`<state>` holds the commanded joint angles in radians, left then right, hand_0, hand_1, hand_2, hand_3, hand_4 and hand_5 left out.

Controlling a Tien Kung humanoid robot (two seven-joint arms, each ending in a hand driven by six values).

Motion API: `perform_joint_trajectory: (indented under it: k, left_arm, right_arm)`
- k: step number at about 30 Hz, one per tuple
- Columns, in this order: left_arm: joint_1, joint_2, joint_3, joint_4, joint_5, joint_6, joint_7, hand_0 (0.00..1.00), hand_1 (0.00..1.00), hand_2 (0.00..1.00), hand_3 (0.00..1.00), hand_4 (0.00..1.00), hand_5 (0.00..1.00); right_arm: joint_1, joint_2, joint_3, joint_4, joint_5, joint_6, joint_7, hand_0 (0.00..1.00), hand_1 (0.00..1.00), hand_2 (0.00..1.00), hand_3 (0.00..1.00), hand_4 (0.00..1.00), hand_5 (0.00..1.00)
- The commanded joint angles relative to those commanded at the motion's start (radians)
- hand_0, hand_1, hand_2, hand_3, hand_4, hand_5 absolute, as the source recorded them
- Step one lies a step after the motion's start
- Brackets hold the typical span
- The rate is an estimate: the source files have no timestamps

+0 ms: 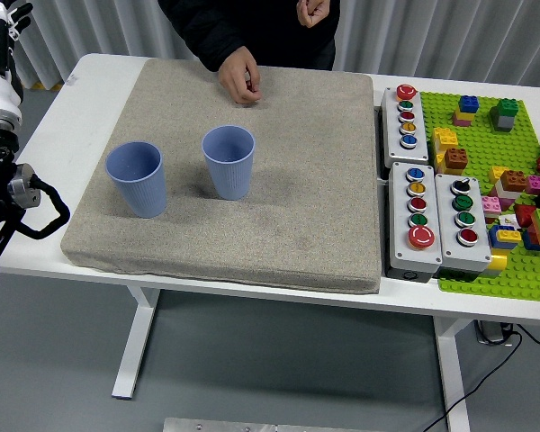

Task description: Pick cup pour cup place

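- two blue ribbed cups stand upright, mouths up, long axes vertical, on the left half of a grey mat that covers most of the white worktop.
- the left cup is near the mat's left edge; the right cup stands just beside it, a little farther back, with a clear gap between them.
- the mat's middle and right part lie bare, giving open room right of the cups.
- the robot's left arm sits off the worktop's left edge, apart from the cups; its left hand shows at the top left corner, and i cannot tell how its fingers stand.
- a person's hand rests curled at the mat's far edge, behind the right cup; the other hand is held up above the worktop.
- button boxes and a green brick plate fill the right side.
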<state>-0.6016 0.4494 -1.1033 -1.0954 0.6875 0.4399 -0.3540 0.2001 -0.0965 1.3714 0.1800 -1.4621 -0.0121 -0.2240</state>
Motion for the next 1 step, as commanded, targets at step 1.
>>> perform_joint_trajectory:
  k: [1]
  left_arm:
    - [-0.001, 0.0, 0.0, 0.0, 0.0, 0.0, 0.0, 0.812, 0.794, 0.852, 0.935, 0.821, 0.998]
  right_arm:
    - [0.0, 0.0, 0.0, 0.0, 0.0, 0.0, 0.0, 0.692, 0.668, 0.605, 0.591, 0.002, 0.095]
